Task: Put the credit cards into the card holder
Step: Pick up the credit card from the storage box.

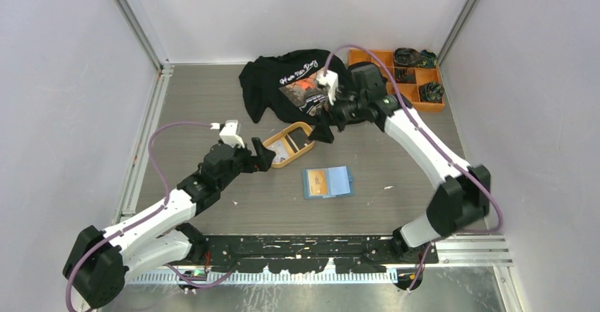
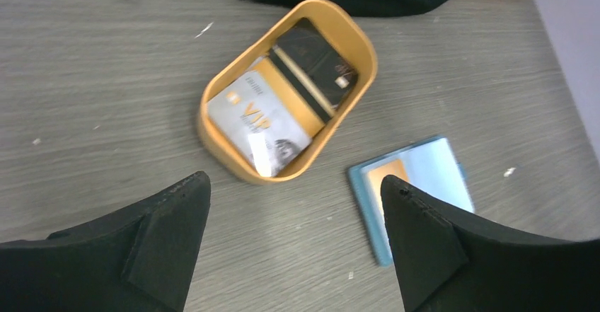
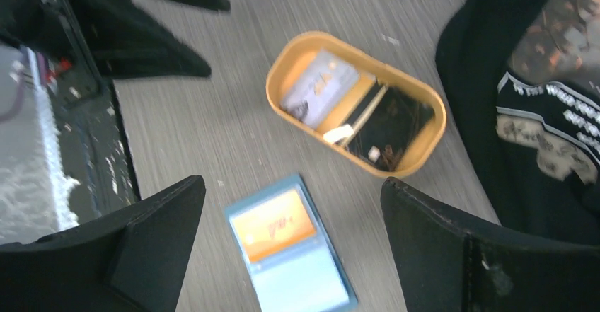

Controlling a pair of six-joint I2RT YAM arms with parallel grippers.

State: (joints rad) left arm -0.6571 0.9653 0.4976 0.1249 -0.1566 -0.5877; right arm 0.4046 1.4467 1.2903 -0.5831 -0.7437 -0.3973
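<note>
Left claw [image 1: 264,156] and right claw [image 1: 322,132] hang spread and empty by the orange tray [image 2: 354,30]; next, probably pinch one of the credit cards [image 2: 258,117] inside it for the card holder [image 2: 439,174] nearby.

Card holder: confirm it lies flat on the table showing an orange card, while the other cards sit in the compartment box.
One error: the other cards sit in the oval tray instead, as the left wrist view shows. The card holder does lie flat on the table showing an orange card.

You can't count the credit cards [image 2: 258,117]: they overlap in the orange tray [image 2: 212,146], lower ones mostly hidden.
</note>
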